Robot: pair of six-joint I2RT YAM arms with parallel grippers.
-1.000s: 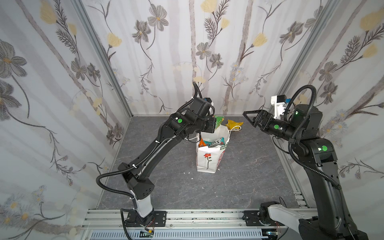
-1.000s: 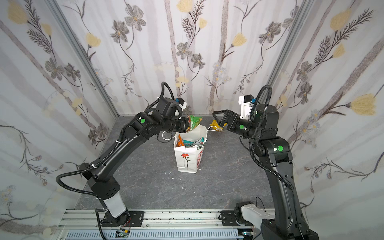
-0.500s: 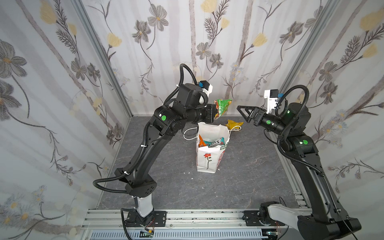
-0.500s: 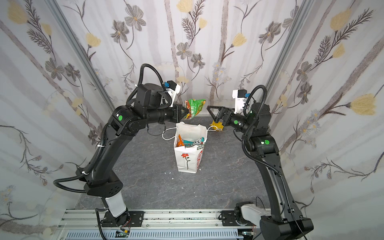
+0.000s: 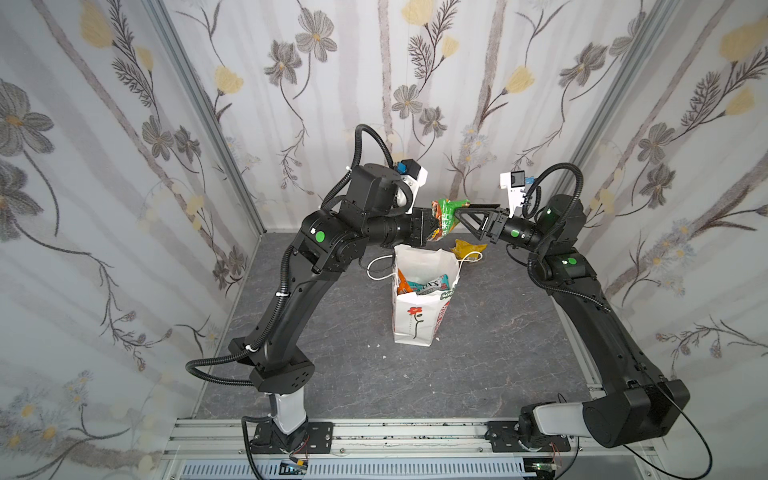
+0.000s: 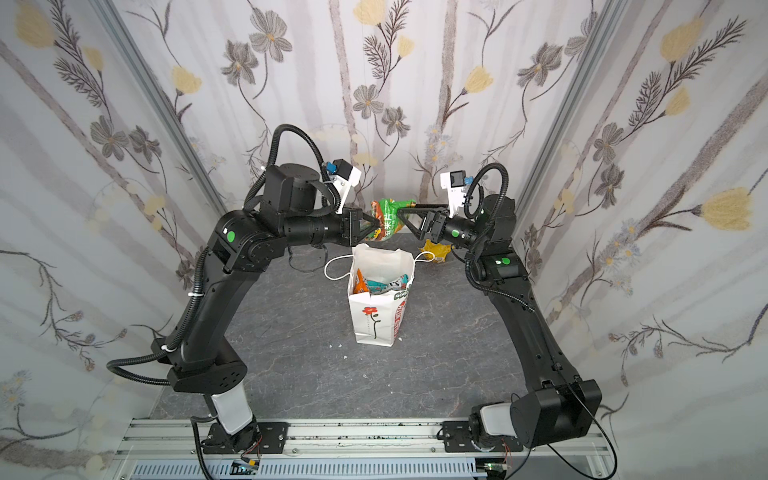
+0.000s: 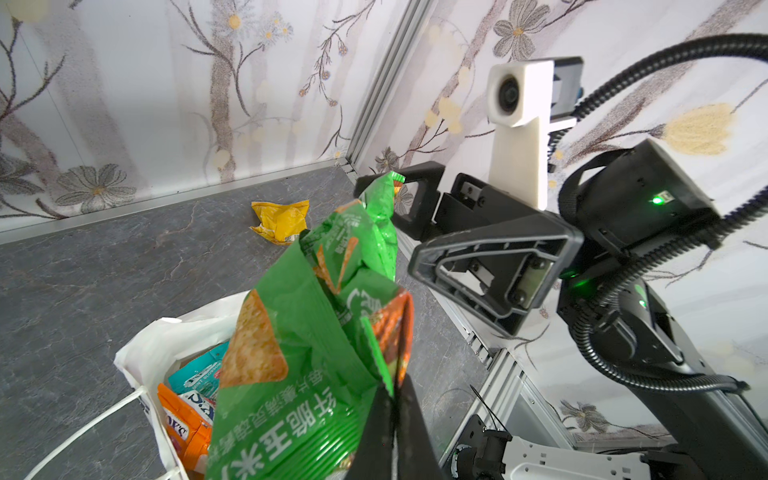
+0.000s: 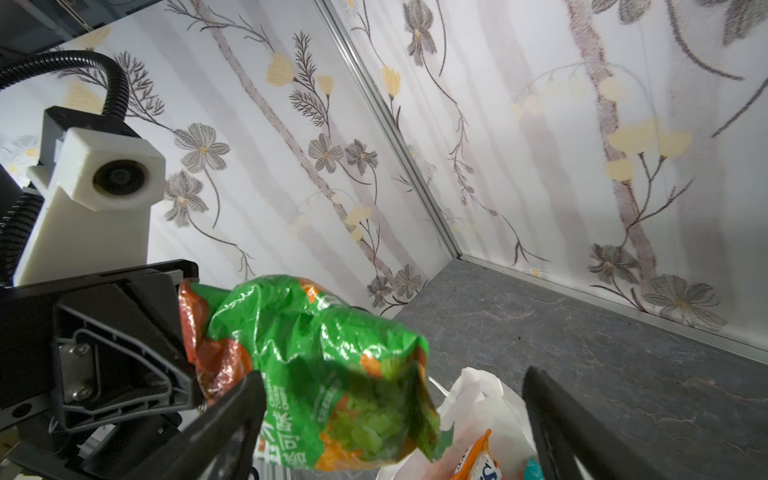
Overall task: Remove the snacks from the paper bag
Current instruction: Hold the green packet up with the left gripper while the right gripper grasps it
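Two arms meet high over the grey bench (image 5: 353,365), tips almost nose to nose.

Left claw (image 5: 433,227): clamped tight on the lower edge of a green-and-red packet (image 5: 446,216). Packet hangs crumpled in the air, clear of the bench, above and a little behind the open mouth of the paper bag (image 5: 415,324). Left wrist view confirms the hold: fingers (image 7: 411,432) pinched together on the foil seam.

Right claw (image 5: 462,209): open wide, jaws standing either side of the packet's top end, not closed on it. Whether one jaw brushes the foil, I cannot tell.

Paper bag: upright near the middle of the bench, white, red flower on its front wall, mouth gaping. Near the rim inside, an orange packet (image 5: 402,286) and a teal packet (image 5: 419,285) pressed together, plus others I cannot sort out. One cord handle (image 5: 376,266) flops out on the left arm's side.

Yellow packet (image 5: 465,248): lying crumpled on the bench behind the bag, toward the right arm's side, just beside the bag's other handle and near the back wall.
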